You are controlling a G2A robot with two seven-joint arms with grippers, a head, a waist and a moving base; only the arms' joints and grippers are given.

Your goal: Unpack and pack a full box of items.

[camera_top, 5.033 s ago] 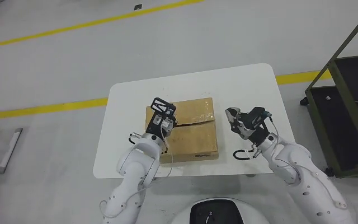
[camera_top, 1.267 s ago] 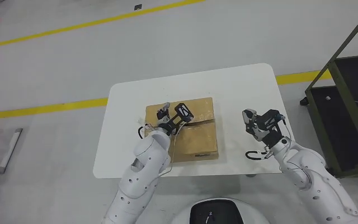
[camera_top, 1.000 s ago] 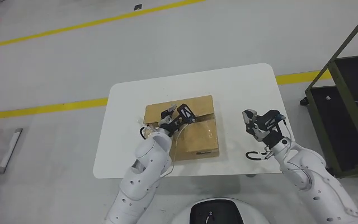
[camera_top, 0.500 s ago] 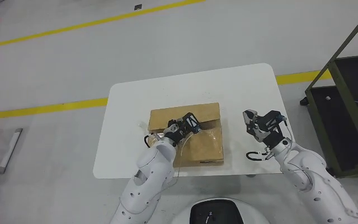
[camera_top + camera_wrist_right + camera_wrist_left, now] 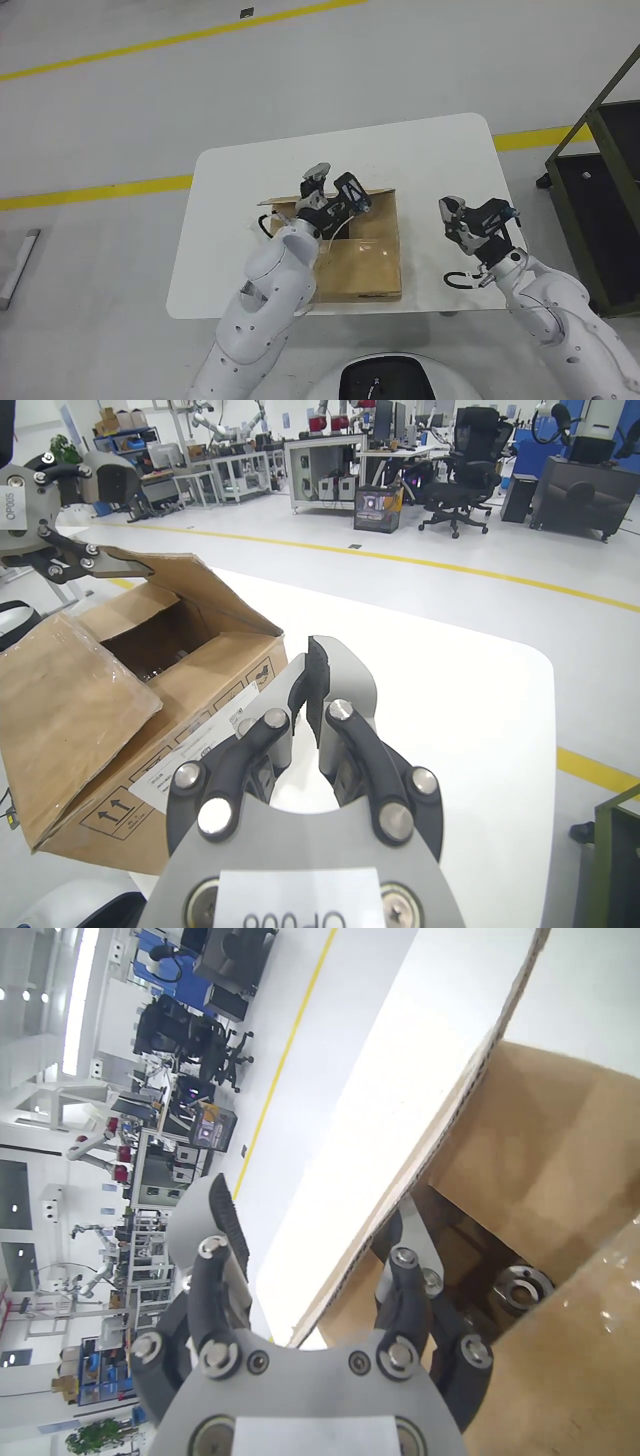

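1. Now the left gripper [image 5: 310, 1223] has its jaws apart, astride the edge of the far flap [image 5: 215, 600]. One finger is tucked under the flap inside the box and the other is outside it. The flap is hooked, not clamped.
2. A few seconds ago this gripper hovered over the taped seam of a shut box [image 5: 365, 255]. Since then it has worked in under the far flap and swung it up. The flap now stands tilted towards the robot, and the box has slid a little across the table [image 5: 440, 150].
3. I judge the unpacking as only just begun. The seam is broken and one flap is raised, but nothing has been taken out.
4. The right gripper [image 5: 307, 680] hangs over bare table just beside the box's right wall, with its jaws together on nothing. It has drawn back slightly since then.
5. The box is plain brown corrugated card. The near flap [image 5: 75, 680] lies almost flat with wrinkled clear tape along its torn edge, and the side wall carries a white label and arrow marks.
6. Through the dark gap between the flaps a round metal part [image 5: 522, 1285] sits low inside.
7. The box stands near the middle of the table, towards the robot's edge.
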